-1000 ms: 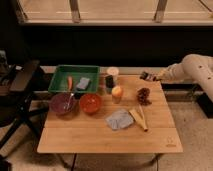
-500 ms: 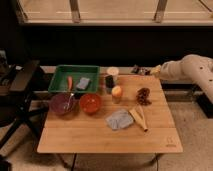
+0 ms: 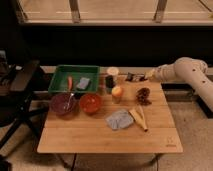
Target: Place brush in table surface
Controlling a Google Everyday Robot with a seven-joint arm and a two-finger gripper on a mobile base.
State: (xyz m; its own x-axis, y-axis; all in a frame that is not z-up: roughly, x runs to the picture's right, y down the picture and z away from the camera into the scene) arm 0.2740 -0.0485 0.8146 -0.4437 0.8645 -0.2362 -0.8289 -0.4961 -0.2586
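My gripper (image 3: 153,78) is at the end of the pale arm that reaches in from the right, over the far right edge of the table surface (image 3: 100,137). It is shut on the brush (image 3: 132,76), a small dark thing that sticks out to the left of the fingers. The brush hangs over the back edge of the light wood top, right of the white cup (image 3: 113,72) and behind the reddish-brown clump (image 3: 144,95). I cannot tell whether the brush touches the wood.
A green tray (image 3: 75,68) sits at the back left. In front of it are a purple bowl (image 3: 63,103) and a red bowl (image 3: 90,103). A dark can (image 3: 109,82), an orange fruit (image 3: 117,91), a grey cloth (image 3: 119,119) and pale wooden sticks (image 3: 139,117) fill the middle. A black chair (image 3: 20,85) stands left.
The gripper has moved left along the table's back edge with the brush in it, first rising a little, then coming down closer to the tabletop.
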